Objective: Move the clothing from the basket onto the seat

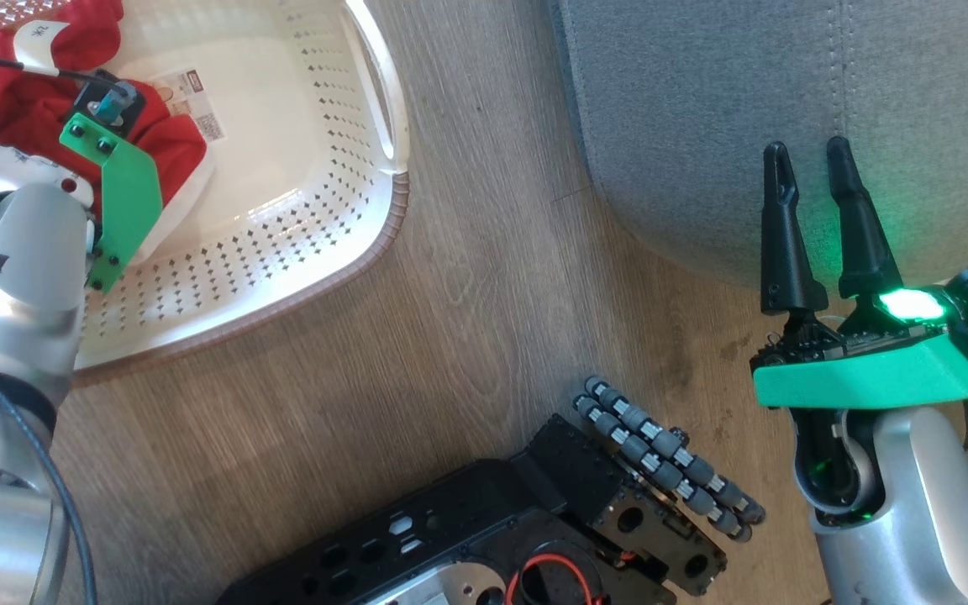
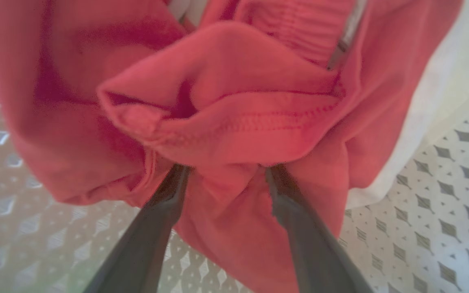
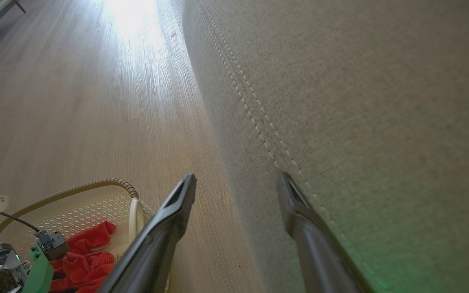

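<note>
Low by the dark wheeled base (image 1: 534, 521) on the wood floor (image 1: 467, 294): right gripper (image 1: 807, 151) spread wide and empty, hovering over the near edge of the grey seat (image 1: 702, 109). Farther off to the left, inside the cream basket (image 1: 316, 227): left gripper (image 2: 222, 171) likewise parted, not clenched, fingertips pushed into a fold of the red clothing (image 2: 234, 101) heaped at the basket's left end.

The pale wood-grain floor (image 1: 484, 277) carries the cream basket (image 1: 341, 210), which stands around the left jaws, and the grey seat (image 1: 702, 109), whose edge runs between the right jaws. Bare boards separate the two.
</note>
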You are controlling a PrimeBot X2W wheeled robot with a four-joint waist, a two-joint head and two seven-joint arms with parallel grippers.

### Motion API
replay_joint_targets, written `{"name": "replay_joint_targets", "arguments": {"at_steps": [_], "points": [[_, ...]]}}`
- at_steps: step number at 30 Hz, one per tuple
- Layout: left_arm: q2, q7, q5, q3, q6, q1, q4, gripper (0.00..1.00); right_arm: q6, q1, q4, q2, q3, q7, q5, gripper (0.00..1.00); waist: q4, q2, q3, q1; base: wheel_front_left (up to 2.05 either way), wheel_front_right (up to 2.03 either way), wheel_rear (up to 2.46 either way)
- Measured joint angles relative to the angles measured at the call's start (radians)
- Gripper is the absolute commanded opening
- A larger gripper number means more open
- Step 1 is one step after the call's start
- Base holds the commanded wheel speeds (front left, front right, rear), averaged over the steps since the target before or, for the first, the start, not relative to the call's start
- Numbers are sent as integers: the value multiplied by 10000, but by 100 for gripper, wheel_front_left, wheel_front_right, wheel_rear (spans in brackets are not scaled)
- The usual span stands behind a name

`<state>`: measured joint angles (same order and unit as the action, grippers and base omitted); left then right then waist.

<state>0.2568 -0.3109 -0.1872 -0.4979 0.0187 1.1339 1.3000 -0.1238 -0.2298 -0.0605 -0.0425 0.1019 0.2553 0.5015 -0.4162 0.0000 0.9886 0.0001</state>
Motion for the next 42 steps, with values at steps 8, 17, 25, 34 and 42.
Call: {"name": "replay_joint_targets", "arguments": {"at_steps": [8, 17, 25, 34, 42], "points": [[-31, -184, 330, 13, -157, -16, -2, 0, -2, -35, -10, 15, -21, 0, 0, 100, 55, 0, 34, 0, 0, 0, 0], [46, 380, 671, 54, -136, -143, 25, 0, -2, -352, 107, 15, 38, 0, 2, 100, -35, 0, -348, 0, 0, 0, 0], [-516, 1352, 1237, 163, -54, -801, 33, 0, 0, -574, 399, 17, -307, 0, -230, 100, 109, 0, -1374, 0, 0, 0, 0], [-1423, 2993, 1891, 410, -67, -1888, 36, 0, 0, -178, 752, 15, -734, 0, -909, 100, 681, 0, -3208, 0, 0, 0, 0], [-1937, 4790, 2673, 734, -81, -2996, 42, 0, 0, 465, 1078, 15, -1066, 0, -1455, 100, 1390, 1, -5234, -1, 0, 0, 0]]}}
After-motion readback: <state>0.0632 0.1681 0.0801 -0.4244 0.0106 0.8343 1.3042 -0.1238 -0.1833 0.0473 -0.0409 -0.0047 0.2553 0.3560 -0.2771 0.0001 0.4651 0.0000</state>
